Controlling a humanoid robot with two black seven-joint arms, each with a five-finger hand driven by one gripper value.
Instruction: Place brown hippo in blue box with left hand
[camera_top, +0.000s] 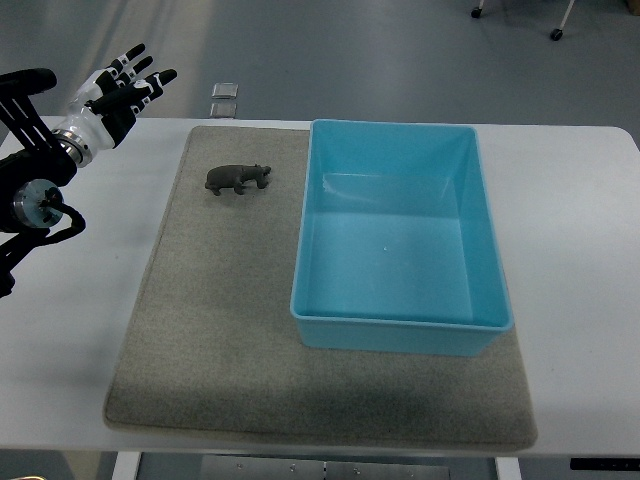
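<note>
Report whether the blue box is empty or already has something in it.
Empty. The blue box shows only its bare floor; the brown hippo stands outside it on the grey mat, to its left.

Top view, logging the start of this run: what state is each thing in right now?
brown hippo: standing upright on the grey mat, left of the box, untouched.
blue box: open-topped, empty, upright on the mat.
grey mat: lying flat on the white table.
left hand: fingers spread, holding nothing, at the table's far left corner.
</note>
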